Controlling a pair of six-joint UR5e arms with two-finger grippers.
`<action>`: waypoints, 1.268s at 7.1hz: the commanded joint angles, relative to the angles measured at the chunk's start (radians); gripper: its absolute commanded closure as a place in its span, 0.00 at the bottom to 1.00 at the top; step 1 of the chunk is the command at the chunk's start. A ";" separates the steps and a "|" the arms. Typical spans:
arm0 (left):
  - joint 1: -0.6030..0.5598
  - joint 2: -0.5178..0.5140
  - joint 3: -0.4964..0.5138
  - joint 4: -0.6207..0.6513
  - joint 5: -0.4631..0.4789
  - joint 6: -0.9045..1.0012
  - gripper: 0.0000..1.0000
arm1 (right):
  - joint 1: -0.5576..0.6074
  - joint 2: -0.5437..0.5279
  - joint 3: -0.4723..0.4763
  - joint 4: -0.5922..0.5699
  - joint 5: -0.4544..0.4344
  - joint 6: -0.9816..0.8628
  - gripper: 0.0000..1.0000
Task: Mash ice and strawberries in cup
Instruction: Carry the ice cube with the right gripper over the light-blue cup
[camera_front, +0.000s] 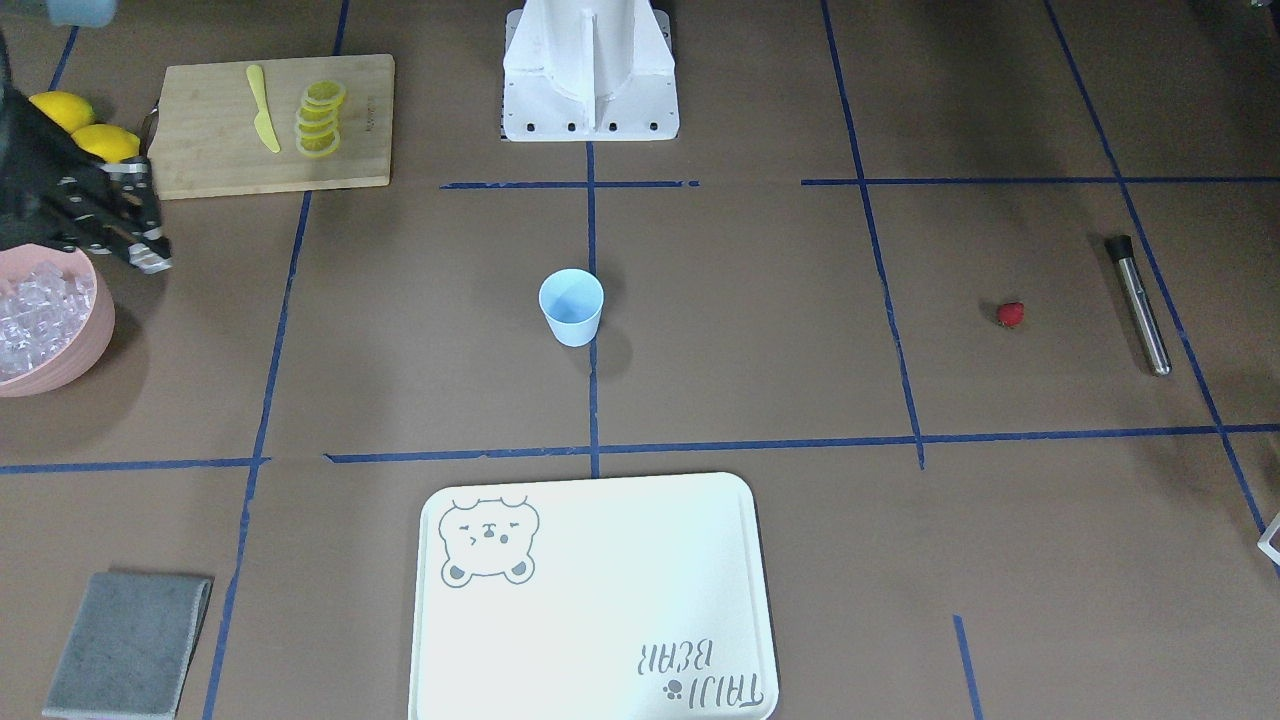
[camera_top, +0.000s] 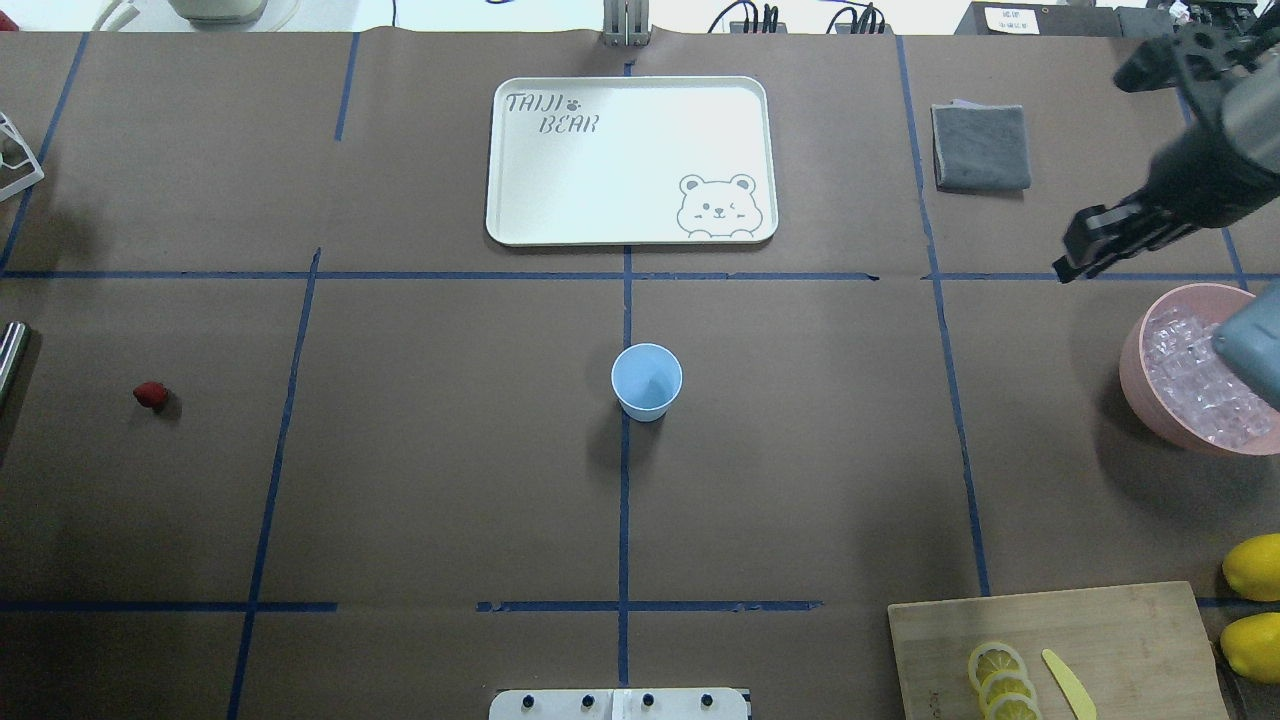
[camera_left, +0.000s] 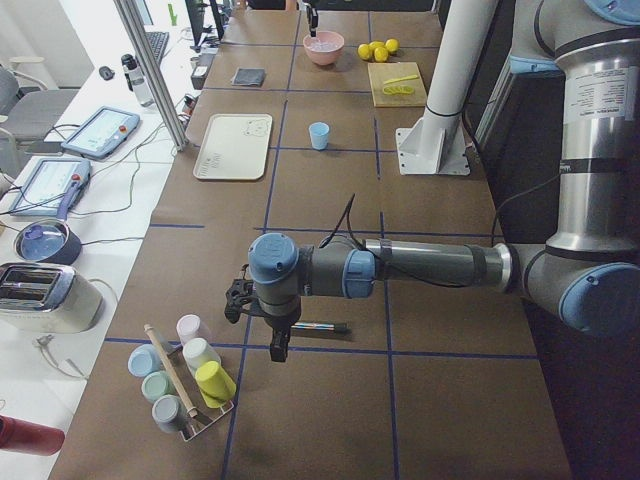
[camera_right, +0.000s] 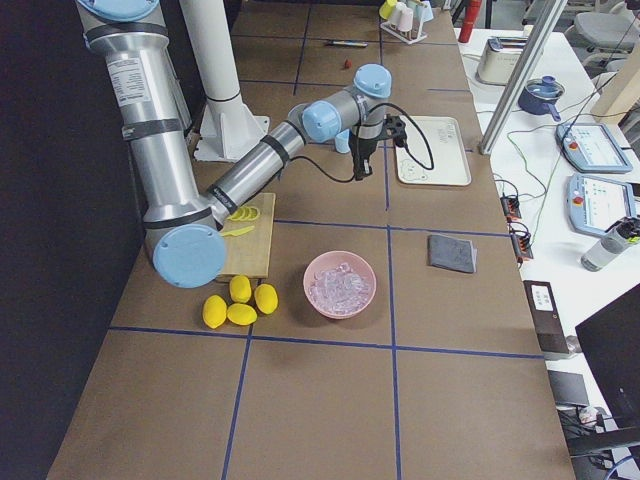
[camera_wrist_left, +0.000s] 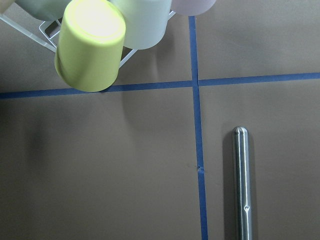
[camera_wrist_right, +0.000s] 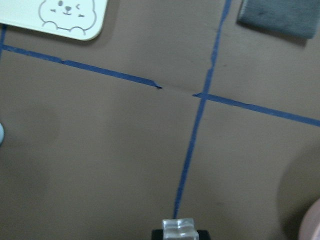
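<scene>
Pink bowl (camera_top: 1132, 390) of ice (camera_top: 1185, 370) sits on my right side. My left gripper (camera_left: 276, 352) hangs near the steel muddler (camera_wrist_left: 242, 185); whether its fingers are spread I cannot tell. Light blue cup (camera_top: 646, 380) stands mid-table, the strawberry (camera_top: 151, 395) well to its left. My right gripper (camera_top: 1066, 270), beside the bowl, pinches one ice cube (camera_wrist_right: 177, 226).

Cup (camera_top: 646, 381) at table (camera_top: 800, 450) centre, tray (camera_top: 600, 190) beyond it, strawberry (camera_top: 150, 395) far left, ice (camera_top: 1185, 372) in bowl (camera_top: 1126, 365) far right
</scene>
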 joint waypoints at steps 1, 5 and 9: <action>0.000 0.000 0.001 0.000 0.001 0.001 0.00 | -0.277 0.210 -0.046 -0.015 -0.183 0.374 1.00; 0.003 -0.001 0.031 -0.002 0.001 0.009 0.00 | -0.480 0.446 -0.285 0.071 -0.368 0.646 1.00; 0.003 -0.001 0.032 -0.002 0.001 0.006 0.00 | -0.489 0.518 -0.424 0.109 -0.390 0.646 0.99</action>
